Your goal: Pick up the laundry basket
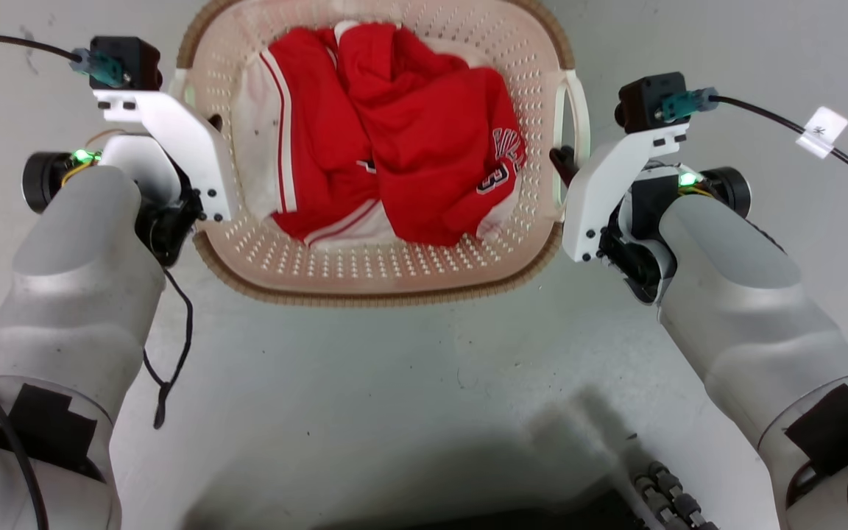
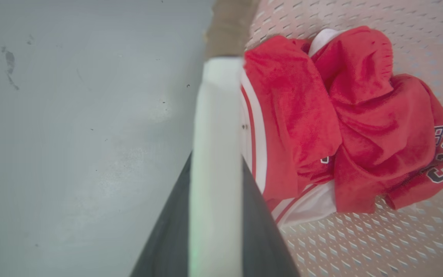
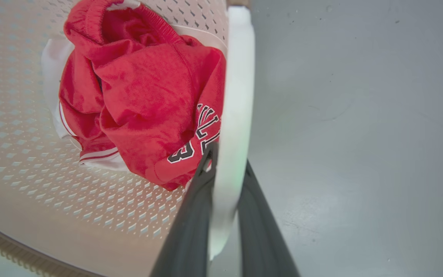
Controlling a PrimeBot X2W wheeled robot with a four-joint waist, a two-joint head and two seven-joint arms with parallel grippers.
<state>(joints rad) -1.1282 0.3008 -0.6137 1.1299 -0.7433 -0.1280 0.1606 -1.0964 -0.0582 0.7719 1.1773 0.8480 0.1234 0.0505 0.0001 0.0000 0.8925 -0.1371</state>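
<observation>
The laundry basket [image 1: 365,293] is cream and perforated with a brown woven rim, and sits at the top centre of the head view on the grey floor. Red and white clothes [image 1: 394,140] lie inside it. My left gripper [image 1: 212,124] is at the basket's left side. In the left wrist view my left gripper [image 2: 215,161] is shut on the white side handle [image 2: 215,115], with a dark finger [image 2: 167,238] against each side of it. My right gripper [image 1: 564,165] is at the right handle [image 1: 577,103]. In the right wrist view my right gripper [image 3: 227,157] is shut on that handle [image 3: 237,77].
Bare grey floor [image 1: 394,383] surrounds the basket. A loose black cable [image 1: 174,353] hangs from my left arm. White tags [image 1: 821,131] sit on the wrist cables. A dark part of my base [image 1: 542,508] lies at the bottom edge.
</observation>
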